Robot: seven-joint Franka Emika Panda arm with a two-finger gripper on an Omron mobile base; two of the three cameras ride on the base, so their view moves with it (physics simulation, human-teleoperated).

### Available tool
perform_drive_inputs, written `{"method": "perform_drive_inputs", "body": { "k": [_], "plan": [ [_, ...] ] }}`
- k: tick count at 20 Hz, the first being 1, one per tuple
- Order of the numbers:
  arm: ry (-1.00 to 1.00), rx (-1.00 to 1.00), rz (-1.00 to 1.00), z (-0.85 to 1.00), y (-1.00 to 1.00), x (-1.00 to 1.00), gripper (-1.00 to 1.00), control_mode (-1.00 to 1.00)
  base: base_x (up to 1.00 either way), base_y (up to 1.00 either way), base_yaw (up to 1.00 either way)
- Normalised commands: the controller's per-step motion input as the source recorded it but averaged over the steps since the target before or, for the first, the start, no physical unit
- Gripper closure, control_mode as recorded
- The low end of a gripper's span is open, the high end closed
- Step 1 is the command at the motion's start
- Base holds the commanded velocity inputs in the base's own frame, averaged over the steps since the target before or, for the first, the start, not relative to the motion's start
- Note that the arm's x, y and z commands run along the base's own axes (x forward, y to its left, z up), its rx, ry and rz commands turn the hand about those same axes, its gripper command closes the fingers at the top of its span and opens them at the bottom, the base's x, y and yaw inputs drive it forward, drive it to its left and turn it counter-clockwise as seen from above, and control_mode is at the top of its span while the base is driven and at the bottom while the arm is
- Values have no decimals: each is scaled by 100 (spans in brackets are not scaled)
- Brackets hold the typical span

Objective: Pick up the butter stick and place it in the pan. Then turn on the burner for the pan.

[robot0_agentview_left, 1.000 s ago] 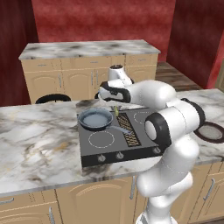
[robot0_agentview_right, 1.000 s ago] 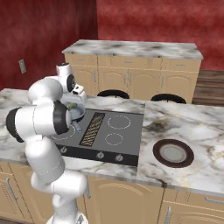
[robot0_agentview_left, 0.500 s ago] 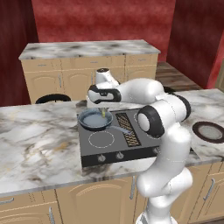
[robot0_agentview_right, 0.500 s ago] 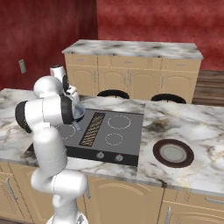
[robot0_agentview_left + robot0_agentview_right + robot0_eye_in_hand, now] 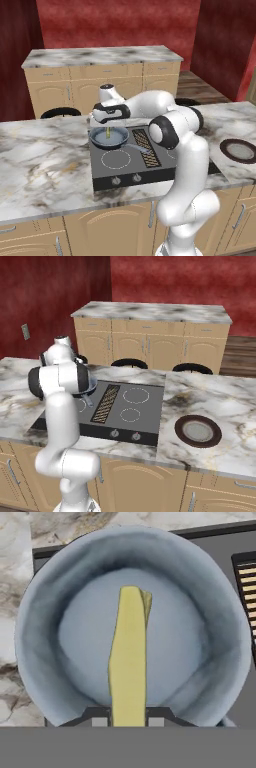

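Marble counter point(image 5: 45, 160) runs across the near side of the left base view, with the black cooktop point(image 5: 117, 172) set into it. At about 10 o'clock on that cooktop sits the pan point(image 5: 109, 137), blue-grey, its thin dark handle reaching toward 4 o'clock. Directly above the pan hangs the gripper point(image 5: 108, 126), pointing down. Clamped between its fingers is the butter stick point(image 5: 109, 132), pale yellow and upright, its lower end over the middle of the pan; whether it touches the pan floor cannot be told.

In the hand view the butter stick point(image 5: 129, 662) rises from between the two dark fingertips toward 12 o'clock, across the centre of the pan point(image 5: 50, 652).

At the far right of the counter lies a dark round plate point(image 5: 240, 150), well apart from the cooktop.
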Motion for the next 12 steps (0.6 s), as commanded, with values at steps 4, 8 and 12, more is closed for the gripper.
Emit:
{"method": "perform_drive_inputs", "body": {
  "k": [4,8,12],
  "plan": [
    [0,5,0,-28,3,33,100,-100,0,0,0],
    [0,4,0,-25,0,38,100,-100,0,0,0],
    [0,3,0,-26,0,38,100,-100,0,0,0]
  ]
}}
